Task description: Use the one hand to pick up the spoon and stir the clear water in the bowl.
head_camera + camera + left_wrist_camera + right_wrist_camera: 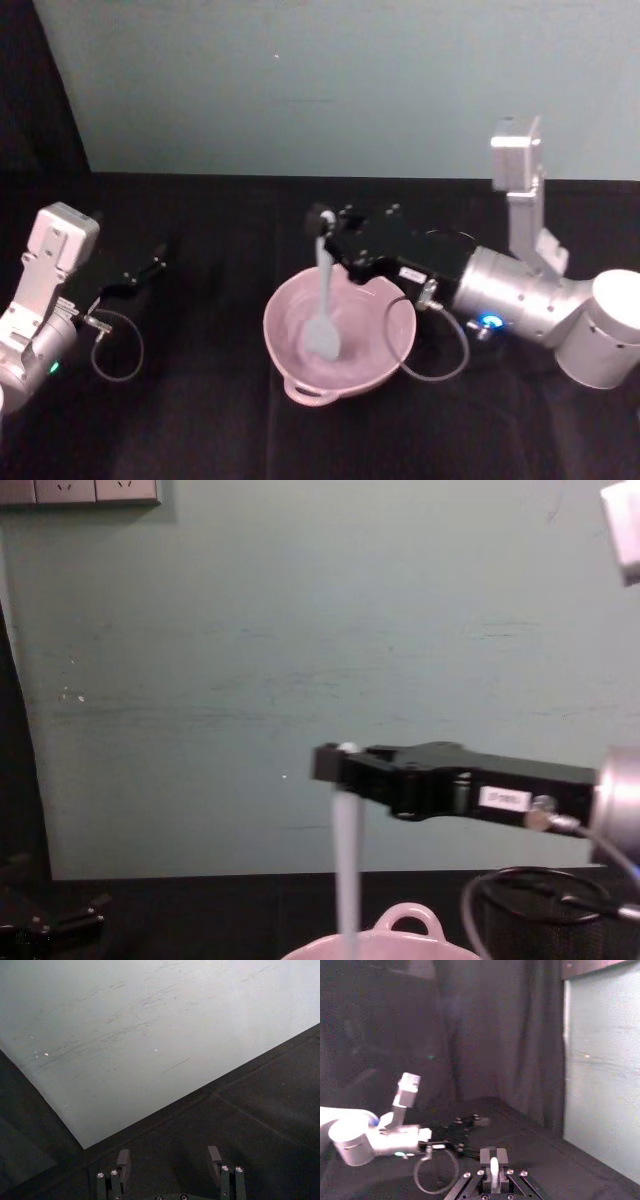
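The pick-up is done and the stirring step is in hand. The right end effector (323, 220) is clenched on the top of the spoon (323, 300) and holds it close to upright over the bowl (275, 318). The right wrist view shows the white handle pinched between the fingers (485, 1156). The blade is down inside the bowl, near its middle. Whether it actually reaches the water I cannot tell, since clear water hardly shows from the head view.

The next move calls for a small circular sweep led from the handle top, with the grip kept firm and the blade low. The circle should stay inside the rim, because a hard scrape against the side could shove the bowl across the surface (200, 430).

The rim rings the blade on all sides with a fair margin, so a modest circle fits. The bowl sits mid-surface, well clear of the wall (300, 90) behind it. The tight side is the robot's right:

- The arm's cable (440, 368) loops just beside the bowl.
- The chest view shows a mesh cup (540, 920) under the arm — a wide swing that way may snag.

The left end effector (150, 268) is parked well apart on the left with its fingers released, so that side is open.
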Controlling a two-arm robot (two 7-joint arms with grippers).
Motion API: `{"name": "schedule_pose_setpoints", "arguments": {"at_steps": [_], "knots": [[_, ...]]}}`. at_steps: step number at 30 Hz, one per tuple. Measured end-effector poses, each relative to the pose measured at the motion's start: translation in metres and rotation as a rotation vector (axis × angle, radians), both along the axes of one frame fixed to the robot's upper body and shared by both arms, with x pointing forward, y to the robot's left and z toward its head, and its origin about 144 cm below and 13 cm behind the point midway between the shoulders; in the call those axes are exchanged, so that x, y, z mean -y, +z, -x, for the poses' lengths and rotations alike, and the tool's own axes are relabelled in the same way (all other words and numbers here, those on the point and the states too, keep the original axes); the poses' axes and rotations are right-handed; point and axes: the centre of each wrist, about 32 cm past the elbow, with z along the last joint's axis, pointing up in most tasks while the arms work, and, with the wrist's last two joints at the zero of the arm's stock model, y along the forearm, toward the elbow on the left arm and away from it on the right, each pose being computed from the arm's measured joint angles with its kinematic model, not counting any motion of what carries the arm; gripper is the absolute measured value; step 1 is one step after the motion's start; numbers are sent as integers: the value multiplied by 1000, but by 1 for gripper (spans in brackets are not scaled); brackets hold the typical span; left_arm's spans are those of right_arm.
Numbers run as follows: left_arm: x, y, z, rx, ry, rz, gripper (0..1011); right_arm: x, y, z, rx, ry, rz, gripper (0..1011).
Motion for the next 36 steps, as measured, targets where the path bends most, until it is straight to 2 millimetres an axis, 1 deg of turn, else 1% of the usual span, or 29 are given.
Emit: {"name": "schedule_pose_setpoints", "arguments": {"at_steps": [1,4,7,12,16,18,22,23,24,25,27,31,36], "knots": [[0,0,0,0,0,0,1005,-6,0,0,1,17,-5,84],[0,0,0,0,0,0,1005,-16,1,-3,2,40,-13,84],[0,0,0,0,0,0,1005,-20,1,-7,3,44,-16,84],[0,0,0,0,0,0,1005,-22,-1,-21,2,29,-25,84],[0,0,0,0,0,0,1005,-14,-6,-32,-6,-13,-29,84],[0,0,0,0,0,0,1005,-12,-6,-33,-6,-24,-31,84],[0,0,0,0,0,0,1005,3,-7,-37,-3,-95,-32,84],[0,0,0,0,0,0,1005,9,-7,-37,-1,-120,-28,84],[0,0,0,0,0,0,1005,9,-7,-37,-1,-120,-28,84],[0,0,0,0,0,0,1005,16,-5,-36,10,-143,-19,84],[0,0,0,0,0,0,1005,24,-1,-33,25,-166,-3,84],[0,0,0,0,0,0,1005,32,5,-26,48,-184,23,84],[0,0,0,0,0,0,1005,34,11,-18,64,-166,63,84]]}}
